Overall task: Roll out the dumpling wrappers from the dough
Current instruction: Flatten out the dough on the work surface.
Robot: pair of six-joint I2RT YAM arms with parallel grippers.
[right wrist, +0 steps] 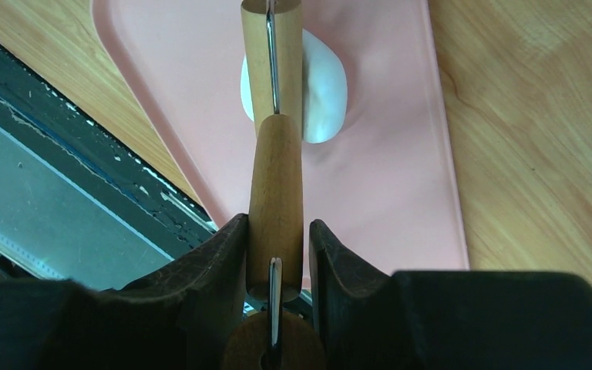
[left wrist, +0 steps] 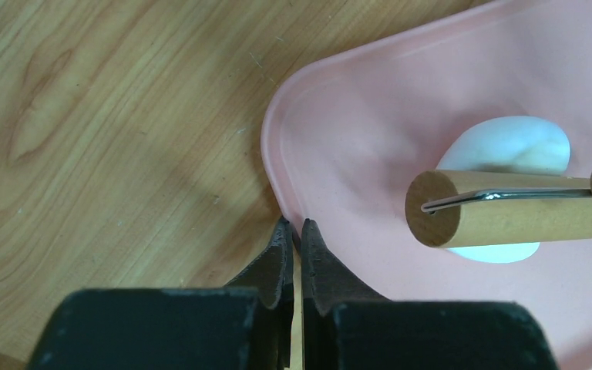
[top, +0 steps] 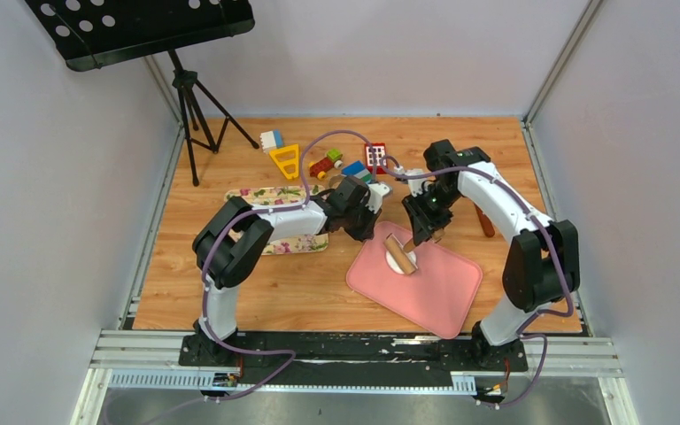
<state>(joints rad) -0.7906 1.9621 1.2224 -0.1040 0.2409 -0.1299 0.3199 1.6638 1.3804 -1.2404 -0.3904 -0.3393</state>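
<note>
A flattened oval lump of white dough [top: 408,262] [left wrist: 509,142] [right wrist: 325,77] lies on the pink mat [top: 434,288] [left wrist: 354,116] [right wrist: 385,169]. A wooden roller [top: 397,252] [left wrist: 509,210] [right wrist: 271,54] rests across the dough. My right gripper [top: 425,232] [right wrist: 276,225] is shut on the roller's wooden handle [right wrist: 276,185]. My left gripper [top: 367,232] [left wrist: 296,225] is shut on the mat's far-left rim, apart from the dough. No dumpling wrappers are in view.
Toy blocks, among them a yellow triangle [top: 285,161] and a red block [top: 375,157], lie at the back. A floral cloth [top: 270,197] lies under the left arm. A tripod [top: 190,111] stands back left. A brown tool [top: 486,221] lies right of the mat.
</note>
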